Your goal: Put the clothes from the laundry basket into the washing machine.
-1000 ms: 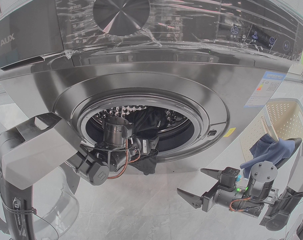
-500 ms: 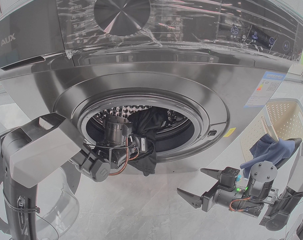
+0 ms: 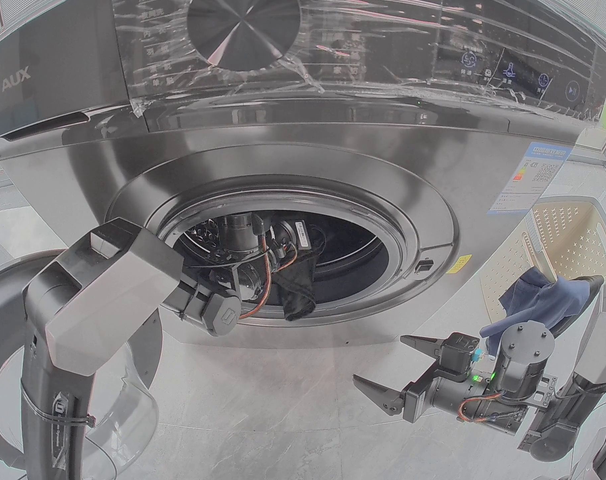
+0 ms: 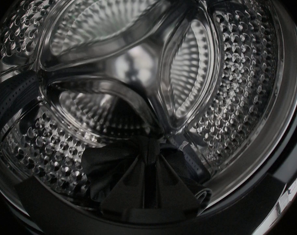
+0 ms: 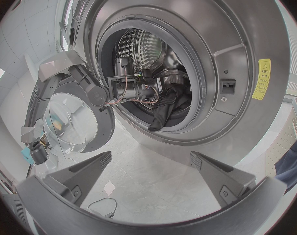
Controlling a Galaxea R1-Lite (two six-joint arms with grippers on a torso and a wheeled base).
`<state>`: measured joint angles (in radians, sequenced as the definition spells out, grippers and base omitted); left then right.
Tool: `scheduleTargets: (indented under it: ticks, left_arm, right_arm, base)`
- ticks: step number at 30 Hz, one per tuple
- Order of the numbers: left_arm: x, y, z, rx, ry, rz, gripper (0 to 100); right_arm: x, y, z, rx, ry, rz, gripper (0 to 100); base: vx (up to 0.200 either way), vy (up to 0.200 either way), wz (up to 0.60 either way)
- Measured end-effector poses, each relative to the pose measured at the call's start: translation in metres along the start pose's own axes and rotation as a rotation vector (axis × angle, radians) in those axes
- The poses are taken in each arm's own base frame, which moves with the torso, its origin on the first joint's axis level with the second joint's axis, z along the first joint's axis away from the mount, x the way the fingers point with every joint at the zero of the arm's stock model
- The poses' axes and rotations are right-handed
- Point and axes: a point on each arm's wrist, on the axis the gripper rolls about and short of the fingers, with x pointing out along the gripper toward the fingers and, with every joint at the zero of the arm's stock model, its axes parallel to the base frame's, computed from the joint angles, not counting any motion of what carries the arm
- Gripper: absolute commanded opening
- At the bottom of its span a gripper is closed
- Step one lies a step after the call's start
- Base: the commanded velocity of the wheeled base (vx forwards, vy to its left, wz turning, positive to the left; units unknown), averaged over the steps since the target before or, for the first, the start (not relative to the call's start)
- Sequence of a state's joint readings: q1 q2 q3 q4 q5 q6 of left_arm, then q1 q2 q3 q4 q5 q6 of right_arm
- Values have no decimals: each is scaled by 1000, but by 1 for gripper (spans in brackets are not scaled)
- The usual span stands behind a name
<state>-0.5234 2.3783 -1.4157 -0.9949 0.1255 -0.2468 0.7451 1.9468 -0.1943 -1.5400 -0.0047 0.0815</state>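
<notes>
Laundry basket (image 3: 573, 235): running off the head view's edge at 3 o'clock. Blue cloth (image 3: 540, 298): lower end disappearing behind the right arm (image 3: 526, 348).

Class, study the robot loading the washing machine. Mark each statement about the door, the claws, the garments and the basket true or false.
1. The washing machine door stands open. True.
2. The right claw holds the blue garment. False: it is open and empty above the floor; the blue garment drapes over the laundry basket rim.
3. The left claw is shut on the black garment at the drum. True.
4. The black garment lies wholly inside the drum. False: an end hangs over the opening's lower rim.
5. The laundry basket is on the robot's left. False: it is on the right.
</notes>
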Motion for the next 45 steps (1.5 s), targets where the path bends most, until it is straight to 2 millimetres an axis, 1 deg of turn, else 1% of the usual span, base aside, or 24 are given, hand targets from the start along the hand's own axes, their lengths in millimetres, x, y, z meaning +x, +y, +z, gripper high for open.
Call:
scheduleTargets:
  ticks: [7,12,13,19,26,32,38,39,45]
  left_arm:
    - [19,-1,8,-19,-145,-19,0]
    - [27,0,5,-17,-188,-22,0]
    - [28,1,6,-15,-196,-22,100]
    - [33,3,5,-14,-231,-25,100]
    - [29,3,-8,-7,-179,-13,100]
    - [17,6,-22,25,-99,-1,100]
    - [5,9,-43,65,12,7,100]
    - [4,10,-46,73,25,9,0]
    - [8,13,-53,94,66,18,0]
  right_arm:
    - [0,0,0,0,-1,1,100]
    - [0,0,0,0,-1,0,100]
    - [0,0,0,0,-1,0,100]
    - [0,0,0,0,0,0,100]
    - [0,0,0,0,1,0,100]
    - [0,0,0,0,2,0,100]
    - [0,0,0,1,3,0,100]
    - [0,0,0,1,3,0,100]
    - [0,0,-1,0,4,1,100]
  base:
    - [0,0,0]
    - [0,0,0]
    - [0,0,0]
    - [0,0,0]
    - [0,0,0]
    - [0,0,0]
    - [0,0,0]
    - [0,0,0]
    - [0,0,0]
